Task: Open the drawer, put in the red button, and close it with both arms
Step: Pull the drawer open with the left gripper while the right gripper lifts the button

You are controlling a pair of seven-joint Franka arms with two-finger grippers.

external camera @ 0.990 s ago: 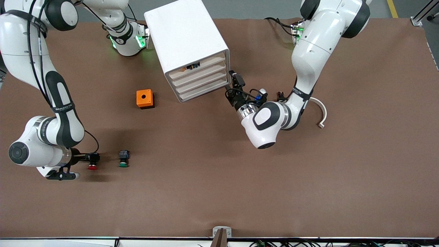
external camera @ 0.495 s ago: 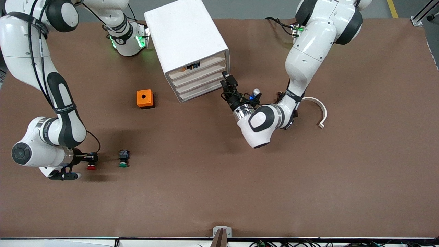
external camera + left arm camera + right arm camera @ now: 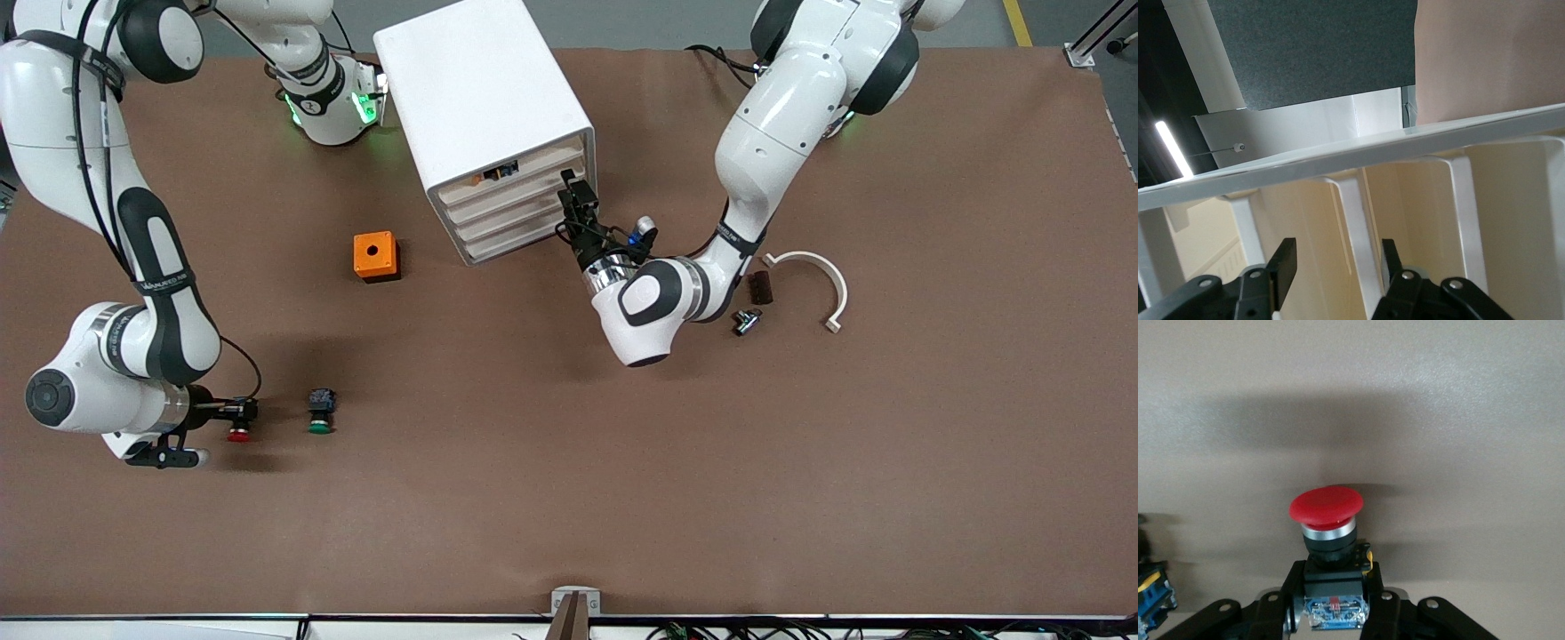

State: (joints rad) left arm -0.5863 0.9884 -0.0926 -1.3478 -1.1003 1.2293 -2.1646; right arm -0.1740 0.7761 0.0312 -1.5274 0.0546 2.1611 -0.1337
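Observation:
The white cabinet (image 3: pixel 484 98) stands at the table's back middle with all four drawers shut. The second drawer (image 3: pixel 511 197) lies just under the top one, which shows orange-blue parts. My left gripper (image 3: pixel 576 199) is open at the drawer fronts, at the corner toward the left arm's end. In the left wrist view its fingers (image 3: pixel 1285 259) straddle a white drawer edge (image 3: pixel 1361 267) without closing on it. My right gripper (image 3: pixel 238 416) is shut on the red button (image 3: pixel 238 434), low at the table toward the right arm's end. The right wrist view shows the fingers clamping its black-blue body (image 3: pixel 1335 600) under the red cap (image 3: pixel 1326 505).
A green-capped button (image 3: pixel 321 414) lies close beside the red one. An orange box with a hole (image 3: pixel 375 256) sits beside the cabinet. A white curved piece (image 3: pixel 822 274), a small dark block (image 3: pixel 759 287) and a small metal part (image 3: pixel 745 321) lie near the left arm's elbow.
The left arm has swung toward the cabinet, bringing its gripper from beside the cabinet's corner onto the drawer fronts and uncovering the small parts. The right gripper has closed on the red button.

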